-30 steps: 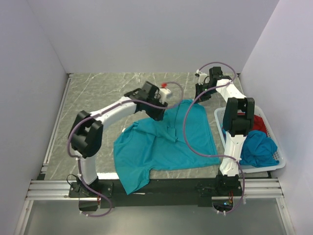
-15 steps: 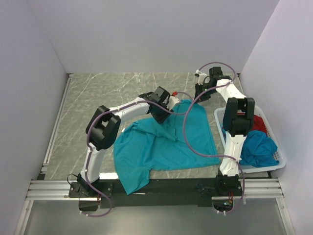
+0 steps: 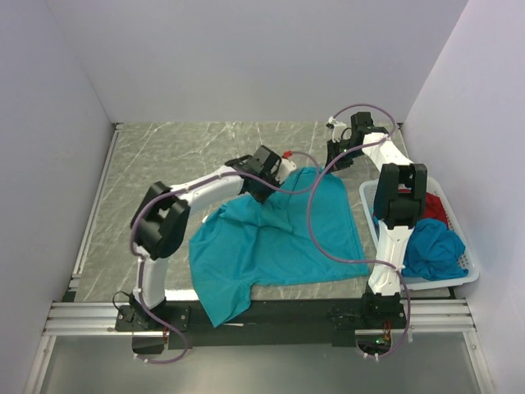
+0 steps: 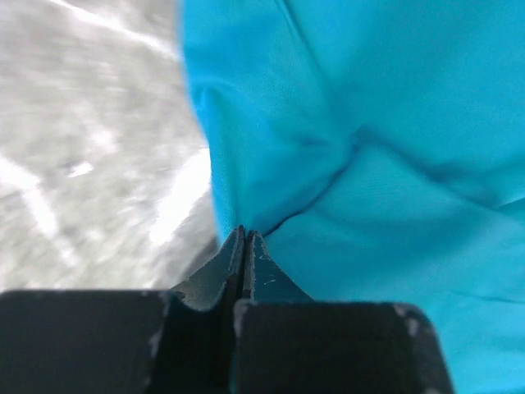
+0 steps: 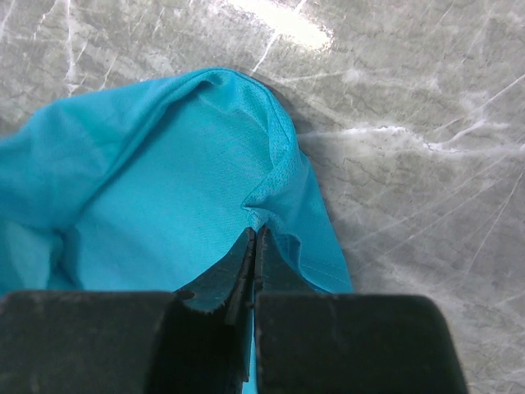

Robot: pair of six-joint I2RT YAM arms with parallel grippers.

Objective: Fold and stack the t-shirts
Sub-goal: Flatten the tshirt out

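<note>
**Teal shirt spread on table, pinched at two points along its far edge**

The teal t-shirt [image 3: 275, 242] lies opened out on the grey marbled table [image 3: 164, 156], between the two arm bases and slightly right of centre. The fabric is plain, matte and soft, with shallow creases running across the middle. Its far right portion lies fairly flat; the left portion is rumpled, and one part, apparently a sleeve, hangs over the near table edge at lower left. In the right wrist view a stitched hem is visible along a rounded edge of the cloth, which is curled up off the stone surface.

The left gripper [image 4: 244, 238] has its jaws pressed together with a fold of the teal cloth caught at the tips, at the shirt's far left edge. Cloth bunches and radiates in wrinkles from that pinch point. The view is motion-blurred on the table side.

The right gripper [image 5: 254, 238] is likewise closed tight on the teal fabric, gripping just inside the hemmed edge near the shirt's far right corner.

On the right end of the table stands a white slatted basket [image 3: 467, 275]. It contains a crumpled bright blue t-shirt [image 3: 431, 246] towards the near end and a red t-shirt [image 3: 435, 207] behind it, partly hidden by the right arm.
</note>
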